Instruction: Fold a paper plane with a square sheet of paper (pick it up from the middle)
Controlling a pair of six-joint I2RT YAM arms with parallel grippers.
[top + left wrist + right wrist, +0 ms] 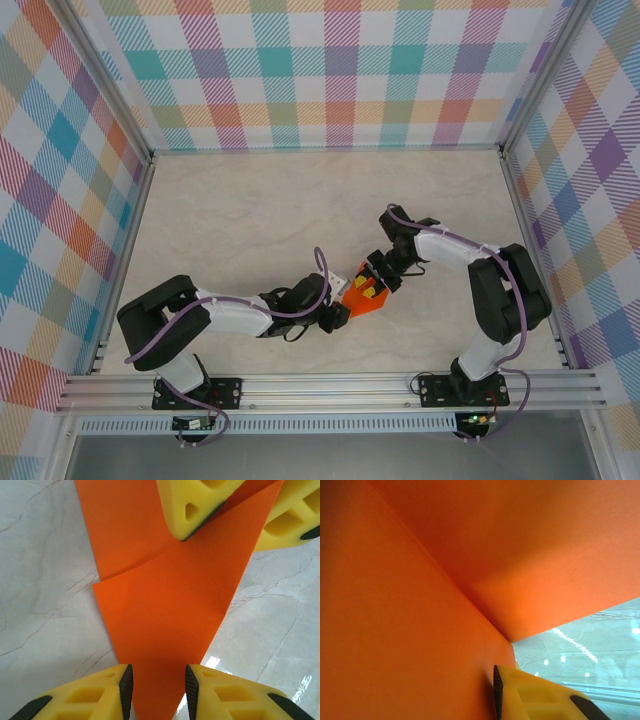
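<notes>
Left wrist view: the orange paper (165, 610) lies folded on the pale marbled desk (45, 580). One layer overlaps another along a slanted crease, and the whole shape narrows to a point at the near end. That narrow end sits between the yellow fingers (85, 695) of the left gripper (157, 685). Their dark pads stand apart on either side of it, with desk showing in the gaps beside the paper's edges.

At the far end, the right gripper (240, 515) meets a raised flap of the paper. One yellow finger rests on top of the sheet and the other sits beyond its right edge. I cannot tell whether they pinch the flap or only bracket it.

In the right wrist view the paper fills most of the picture, creased into a shallow valley, with one finger (535, 695) lying against it.

From the top external view, the paper (365, 298) sits near the desk's front middle, between the left gripper (340, 312) and the right gripper (378, 275). Plaid walls (300, 60) surround the desk, and an aluminium rail (330, 385) runs along its front edge.
</notes>
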